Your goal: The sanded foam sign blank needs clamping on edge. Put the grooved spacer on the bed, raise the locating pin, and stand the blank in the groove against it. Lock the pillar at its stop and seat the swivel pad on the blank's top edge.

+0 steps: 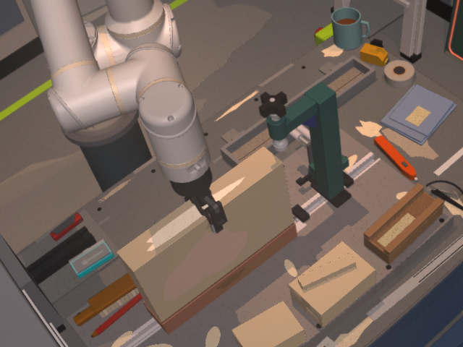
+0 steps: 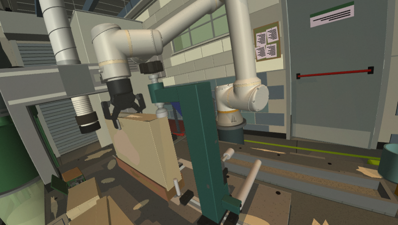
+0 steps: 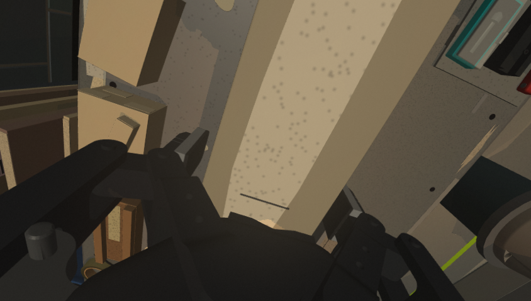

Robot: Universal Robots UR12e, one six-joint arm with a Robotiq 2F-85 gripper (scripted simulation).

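Observation:
The grooved spacer (image 1: 232, 278) (image 2: 145, 181), a reddish-brown strip on the bed, is mostly hidden under the tan foam blank (image 1: 209, 231) (image 2: 145, 150) (image 3: 298, 112), which stands on edge in it. The white locating pin (image 2: 176, 187) stands raised at the blank's end nearest the pillar. My gripper (image 1: 211, 216) (image 2: 123, 111) (image 3: 268, 175) straddles the blank's top edge near its middle, open and holding nothing. The green pillar (image 1: 325, 142) (image 2: 206, 150) stands on its rail beside the blank, and its swivel pad (image 1: 279, 143) (image 2: 161, 112) hangs just above the blank's top corner under a black knob (image 1: 273, 104).
A long grey trough (image 1: 299, 108) (image 2: 301, 178) runs behind the pillar. Tan foam offcuts (image 1: 331, 282) and a wooden grooved block (image 1: 404, 222) lie in front. Tools sit in a tray (image 1: 74, 257) at left. A mug (image 1: 347, 28), tape roll (image 1: 399, 73) and orange knife (image 1: 396, 157) lie far right.

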